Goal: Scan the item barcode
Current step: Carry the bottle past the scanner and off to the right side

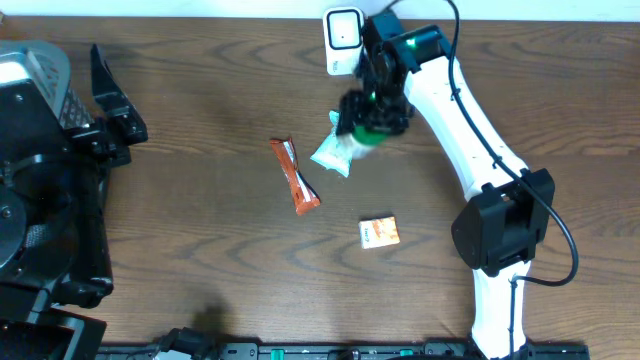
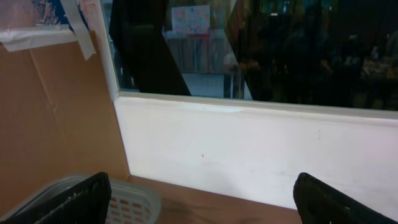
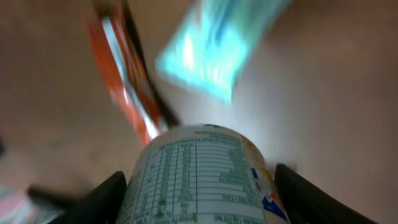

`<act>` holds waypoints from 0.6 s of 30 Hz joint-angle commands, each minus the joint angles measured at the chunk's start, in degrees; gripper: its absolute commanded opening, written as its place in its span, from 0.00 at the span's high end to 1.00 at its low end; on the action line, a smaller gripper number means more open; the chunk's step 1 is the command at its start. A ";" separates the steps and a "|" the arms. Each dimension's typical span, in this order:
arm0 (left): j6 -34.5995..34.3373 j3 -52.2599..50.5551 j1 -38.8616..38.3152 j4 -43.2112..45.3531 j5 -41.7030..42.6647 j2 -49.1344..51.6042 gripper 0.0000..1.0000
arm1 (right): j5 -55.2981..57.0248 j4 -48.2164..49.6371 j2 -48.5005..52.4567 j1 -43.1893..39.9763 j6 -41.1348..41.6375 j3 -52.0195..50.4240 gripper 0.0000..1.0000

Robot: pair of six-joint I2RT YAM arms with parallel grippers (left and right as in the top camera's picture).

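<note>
My right gripper [image 1: 372, 115] hangs above the table's far middle, shut on a cylindrical container [image 1: 375, 132] with a green end. In the right wrist view the container [image 3: 199, 174] shows a printed nutrition table and sits between both dark fingers [image 3: 102, 199] of the gripper [image 3: 202, 202]. A white scanner [image 1: 343, 32] stands just behind and left of it at the far edge. No barcode is visible to me. My left gripper [image 1: 112, 100] rests at the far left, open and holding nothing; in its own view the gripper [image 2: 202, 205] faces a white wall.
On the table lie an orange snack bar wrapper [image 1: 296, 177], a teal packet [image 1: 332, 152] just below the held container, and a small orange box [image 1: 379, 232]. Both the wrapper [image 3: 127, 87] and the packet [image 3: 214, 50] appear blurred beneath the container. A white basket [image 2: 127, 199] sits near the left gripper.
</note>
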 commanded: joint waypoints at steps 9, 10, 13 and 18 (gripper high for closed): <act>-1.53 -0.44 0.31 -0.33 -0.04 -0.07 0.07 | 31.85 30.49 -0.13 0.98 1.22 1.22 0.65; -1.55 -0.44 0.31 -0.50 -0.04 -0.07 0.07 | 34.29 32.89 0.26 1.07 1.20 1.22 0.65; -1.55 -0.44 0.31 -1.01 -0.04 -0.22 0.07 | 37.00 39.87 1.49 1.09 -0.07 1.22 0.66; -1.53 -0.44 0.31 -1.64 -0.04 -0.48 0.06 | 36.98 51.78 5.11 0.61 -3.50 1.22 0.61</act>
